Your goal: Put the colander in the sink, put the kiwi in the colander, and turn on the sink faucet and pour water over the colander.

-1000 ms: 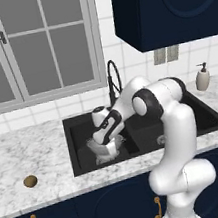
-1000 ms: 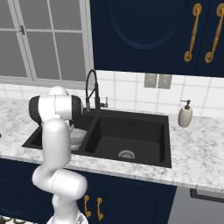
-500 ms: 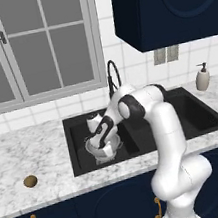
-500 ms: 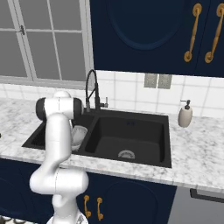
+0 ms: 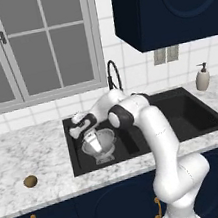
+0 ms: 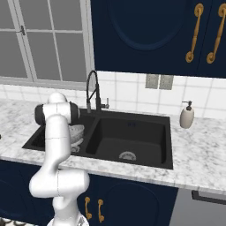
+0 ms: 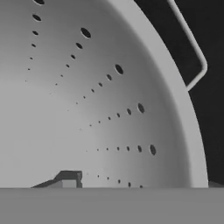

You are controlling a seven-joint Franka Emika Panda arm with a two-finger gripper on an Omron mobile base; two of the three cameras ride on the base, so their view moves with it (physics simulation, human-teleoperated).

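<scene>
One colander [image 5: 103, 147] in sink [image 5: 193, 116]

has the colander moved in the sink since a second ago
Yes. The colander sits in the left basin of the sink, in front of the faucet, a little to the left of where it was before.

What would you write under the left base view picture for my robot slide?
Robot gripper over the colander sitting in the black sink's left basin, while the kiwi waits on the marble counter.

A big window [image 5: 33, 43] fills the upper left. White tiles [image 6: 128, 90] cover the wall. Dark blue cupboards [image 5: 168, 4] hang upper right. The counter [image 5: 22, 151] is grey marble.
</scene>
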